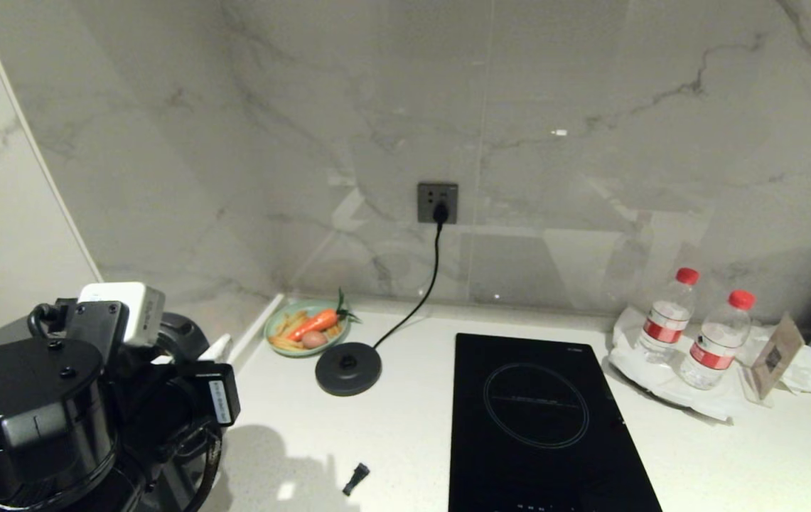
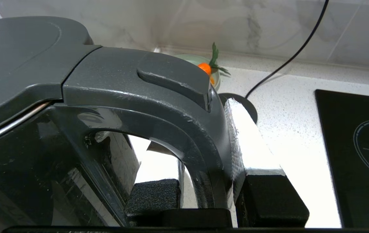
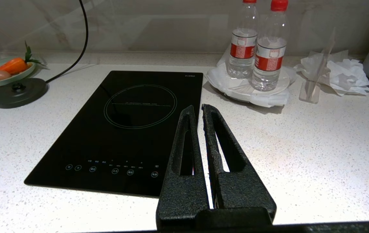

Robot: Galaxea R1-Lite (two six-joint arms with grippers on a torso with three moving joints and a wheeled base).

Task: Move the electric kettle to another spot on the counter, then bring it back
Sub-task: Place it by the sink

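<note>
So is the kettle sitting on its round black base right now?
No, the round base is bare on the counter, while the left gripper grips the electric kettle by its handle away from it.

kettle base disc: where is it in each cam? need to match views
Head: the base disc sits mid-left on the counter, empty, before the green plate.
Left wrist: only its edge shows behind the handle.
Right wrist: far left.
Shared landmark: the black cord.

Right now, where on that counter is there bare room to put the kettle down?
Bare counter lies between the base disc, the hob and the small black piece. Another patch runs in front of the water bottles, right of the hob. The back right corner is crowded: bottles, crumpled paper, card stand.
</note>
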